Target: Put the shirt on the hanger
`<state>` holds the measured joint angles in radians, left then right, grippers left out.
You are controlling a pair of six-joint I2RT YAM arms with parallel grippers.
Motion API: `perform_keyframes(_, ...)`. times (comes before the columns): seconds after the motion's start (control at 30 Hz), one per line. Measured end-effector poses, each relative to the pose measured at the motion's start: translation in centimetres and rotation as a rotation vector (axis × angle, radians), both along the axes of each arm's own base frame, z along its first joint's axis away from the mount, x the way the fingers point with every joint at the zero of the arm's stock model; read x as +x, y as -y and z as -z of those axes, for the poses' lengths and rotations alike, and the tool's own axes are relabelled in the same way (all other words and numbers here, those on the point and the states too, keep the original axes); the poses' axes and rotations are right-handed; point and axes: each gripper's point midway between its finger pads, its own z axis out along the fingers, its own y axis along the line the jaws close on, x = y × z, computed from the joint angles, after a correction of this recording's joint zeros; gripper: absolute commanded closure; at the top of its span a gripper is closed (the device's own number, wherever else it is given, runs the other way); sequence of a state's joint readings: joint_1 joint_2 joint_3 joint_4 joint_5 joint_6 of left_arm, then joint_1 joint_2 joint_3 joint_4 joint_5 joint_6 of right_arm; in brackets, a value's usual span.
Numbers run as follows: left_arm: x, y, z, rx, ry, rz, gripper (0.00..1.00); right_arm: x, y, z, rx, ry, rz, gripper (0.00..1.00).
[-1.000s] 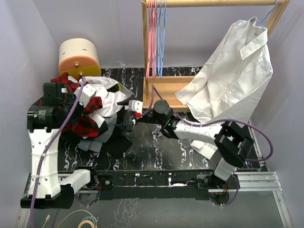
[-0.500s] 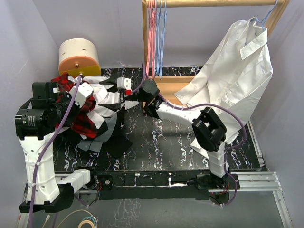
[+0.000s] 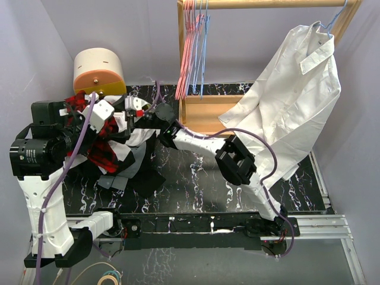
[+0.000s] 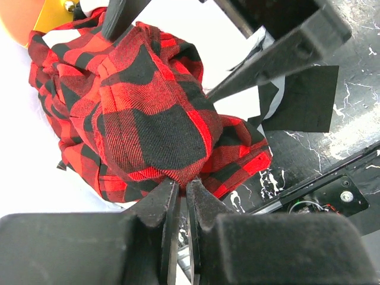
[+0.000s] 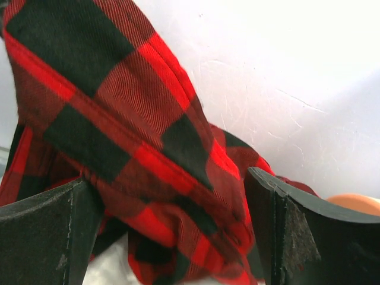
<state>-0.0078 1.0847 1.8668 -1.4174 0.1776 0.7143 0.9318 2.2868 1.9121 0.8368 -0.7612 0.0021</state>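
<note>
The red-and-black check shirt (image 3: 98,151) lies bunched on a pile of clothes at the table's left. My left gripper (image 4: 183,187) is shut on a fold of the shirt (image 4: 148,113), and in the top view it (image 3: 113,132) sits over the pile. My right gripper (image 3: 126,110) reaches across from the right. Its jaws (image 5: 169,187) are open, with shirt cloth (image 5: 136,142) between the fingers. Light-blue wire hangers (image 3: 204,53) hang on the rod at the back, beside pink-red ones.
A wooden rack (image 3: 205,116) stands at the back with pink-red hangers (image 3: 189,47). A large white collared shirt (image 3: 297,101) hangs at the right. A cream and orange cylinder (image 3: 98,72) stands at the back left. White, grey and black garments (image 3: 133,163) lie under the check shirt.
My right arm has swung left from the middle of the table to the shirt pile. My left arm has shifted a little left and up with the shirt.
</note>
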Motion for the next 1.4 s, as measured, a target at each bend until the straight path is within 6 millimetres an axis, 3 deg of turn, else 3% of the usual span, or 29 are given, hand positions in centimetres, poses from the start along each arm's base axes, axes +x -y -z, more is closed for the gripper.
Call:
perform_keyframes(0.07, 0.1, 0.1, 0.1, -0.004, -0.008, 0.003, 0.93, -0.4, -1.1, -0.3, 0.023, -0.003, 0.002, 0.01)
perform_keyframes(0.13, 0.3, 0.2, 0.3, -0.008, -0.015, 0.008, 0.93, -0.7, -1.9, -0.7, 0.046, -0.007, 0.013, 0.13)
perform_keyframes(0.17, 0.3, 0.3, 0.3, -0.010, -0.017, 0.010, 0.93, -0.8, -2.3, -0.8, 0.055, -0.010, 0.020, 0.25)
perform_keyframes(0.23, 0.4, 0.4, 0.4, -0.016, -0.023, 0.016, 0.93, -0.9, -2.9, -1.1, 0.078, -0.014, 0.038, 0.78)
perform_keyframes(0.27, 0.5, 0.5, 0.5, -0.018, -0.026, 0.019, 0.93, -0.9, -3.1, -1.3, 0.091, -0.018, 0.050, 0.90)
perform_keyframes(0.37, 1.1, 0.6, 0.8, -0.022, -0.032, 0.023, 0.91, -0.2, -3.3, -1.8, 0.123, -0.052, 0.108, 0.92)
perform_keyframes(0.43, 1.9, 0.5, 1.3, -0.019, -0.036, 0.019, 0.85, 1.3, -2.9, -2.3, 0.160, -0.080, 0.187, 0.92)
perform_keyframes(0.5, 3.2, 0.1, 2.2, -0.009, -0.037, -0.008, 0.83, 3.5, -2.0, -2.1, 0.185, -0.126, 0.294, 0.92)
perform_keyframes(0.6, 5.6, -0.7, 3.5, 0.009, -0.049, -0.061, 0.67, 8.0, 0.2, -0.4, 0.195, -0.228, 0.493, 0.92)
perform_keyframes(0.67, 7.7, -1.2, 4.3, 0.011, -0.062, -0.103, 0.49, 11.3, 2.5, 0.9, 0.201, -0.298, 0.632, 0.92)
perform_keyframes(0.77, 10.5, -1.6, 5.3, 0.008, -0.076, -0.159, 0.25, 15.9, 7.6, 3.2, 0.198, -0.404, 0.820, 0.92)
perform_keyframes(0.93, 13.2, -1.6, 5.7, -0.020, -0.090, -0.198, 0.16, 20.5, 14.5, 5.0, 0.231, -0.514, 0.994, 0.92)
perform_keyframes(1.0, 13.0, -1.2, 4.5, -0.031, -0.066, -0.168, 0.15, 21.1, 15.7, 5.4, 0.242, -0.531, 1.022, 0.92)
perform_keyframes(1.2, 11.0, -2.1, 1.0, 0.054, 0.093, -0.124, 0.13, 20.2, 15.2, 7.2, 0.221, -0.561, 1.008, 0.92)
perform_keyframes(1.3, 10.7, -3.3, 1.2, 0.143, 0.141, -0.118, 0.15, 19.7, 14.9, 7.5, 0.218, -0.565, 0.989, 0.92)
perform_keyframes(1.4, 11.6, -4.7, 3.3, 0.221, 0.122, -0.111, 0.21, 19.4, 15.0, 7.8, 0.216, -0.578, 0.972, 0.92)
